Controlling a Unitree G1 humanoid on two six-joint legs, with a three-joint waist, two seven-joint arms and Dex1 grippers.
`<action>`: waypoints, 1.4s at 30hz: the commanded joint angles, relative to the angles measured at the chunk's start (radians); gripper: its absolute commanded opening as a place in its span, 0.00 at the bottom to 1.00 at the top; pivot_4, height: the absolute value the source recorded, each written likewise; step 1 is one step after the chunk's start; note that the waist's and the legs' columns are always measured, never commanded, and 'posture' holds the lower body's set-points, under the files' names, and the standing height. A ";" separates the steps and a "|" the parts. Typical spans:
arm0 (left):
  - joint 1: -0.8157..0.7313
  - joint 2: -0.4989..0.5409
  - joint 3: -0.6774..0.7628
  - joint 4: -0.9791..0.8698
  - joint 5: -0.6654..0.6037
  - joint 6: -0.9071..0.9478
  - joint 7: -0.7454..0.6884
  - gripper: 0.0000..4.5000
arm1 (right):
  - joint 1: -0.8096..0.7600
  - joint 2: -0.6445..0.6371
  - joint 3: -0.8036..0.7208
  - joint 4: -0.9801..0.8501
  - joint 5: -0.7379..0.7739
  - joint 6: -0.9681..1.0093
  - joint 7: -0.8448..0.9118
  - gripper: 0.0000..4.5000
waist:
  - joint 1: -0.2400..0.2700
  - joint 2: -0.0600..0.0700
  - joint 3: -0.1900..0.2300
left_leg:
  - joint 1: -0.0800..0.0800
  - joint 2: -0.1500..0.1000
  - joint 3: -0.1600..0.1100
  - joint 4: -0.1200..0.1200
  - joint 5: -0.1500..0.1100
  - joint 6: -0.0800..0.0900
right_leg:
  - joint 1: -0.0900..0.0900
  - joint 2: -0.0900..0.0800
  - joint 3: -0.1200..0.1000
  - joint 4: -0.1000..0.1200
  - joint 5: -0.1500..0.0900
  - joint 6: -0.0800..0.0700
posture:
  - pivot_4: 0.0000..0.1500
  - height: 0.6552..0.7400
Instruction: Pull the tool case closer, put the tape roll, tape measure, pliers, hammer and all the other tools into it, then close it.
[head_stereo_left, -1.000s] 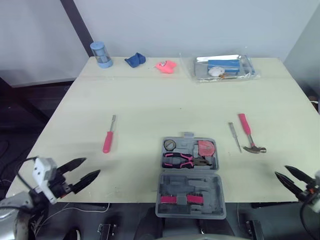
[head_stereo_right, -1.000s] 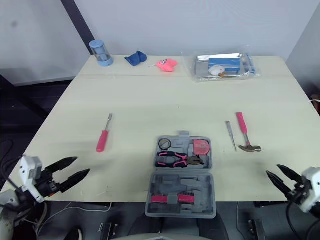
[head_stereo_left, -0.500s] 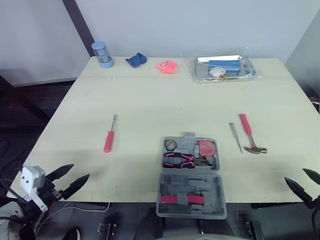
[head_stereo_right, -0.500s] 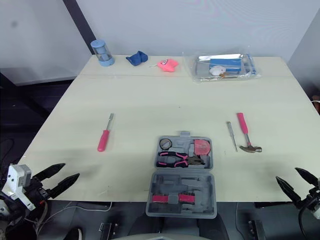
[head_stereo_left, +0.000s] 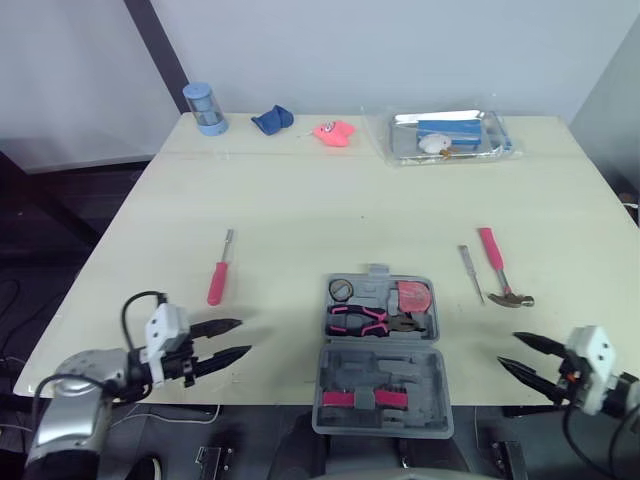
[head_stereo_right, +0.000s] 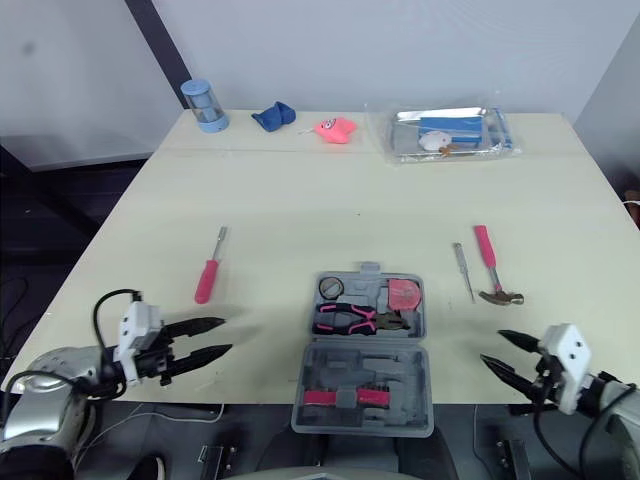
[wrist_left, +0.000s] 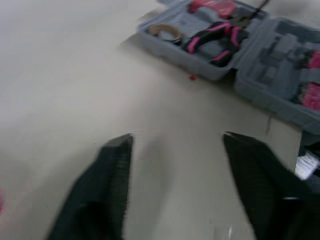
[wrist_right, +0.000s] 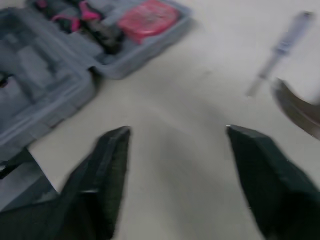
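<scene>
Left gripper (head_stereo_left: 243, 337) and right gripper (head_stereo_left: 508, 350) are held spread and empty either side of the open tool case (head_stereo_left: 380, 345) at the near table (head_stereo_left: 300, 210) edge; the pink screwdriver (head_stereo_left: 216, 284) is best gripped across its handle by the left, the hammer (head_stereo_left: 497, 268) by the right

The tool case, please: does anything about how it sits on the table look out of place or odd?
Yes. The tool case lies open with its near half jutting past the front edge of the table, which looks precarious. The pliers inside sit neatly.
</scene>
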 joint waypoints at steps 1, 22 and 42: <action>-0.045 0.001 -0.063 0.018 0.029 -0.036 -0.041 0.24 | -0.046 -0.013 0.059 0.012 -0.055 -0.043 0.008 0.32 | 0.000 0.000 0.000 | 0.000 0.000 0.000 0.000 0.000 0.000 | 0.000 0.000 0.000 0.000 0.000 0.000 | 1.00 1.00; -0.222 -0.049 -0.298 0.139 0.159 -0.110 -0.078 0.00 | -0.282 -0.013 0.351 0.061 -0.217 -0.033 0.018 0.00 | 0.000 0.000 0.000 | -0.001 0.000 -0.002 0.001 0.000 0.000 | 0.000 0.000 -0.001 0.000 0.001 0.001 | 1.00 1.00; -0.318 -0.106 -0.369 0.184 0.230 -0.115 -0.013 0.00 | -0.303 -0.025 0.380 0.044 -0.224 -0.021 0.019 0.00 | 0.000 0.000 0.000 | -0.001 -0.001 -0.003 0.002 0.000 0.000 | 0.000 0.000 -0.002 0.001 0.001 0.001 | 1.00 1.00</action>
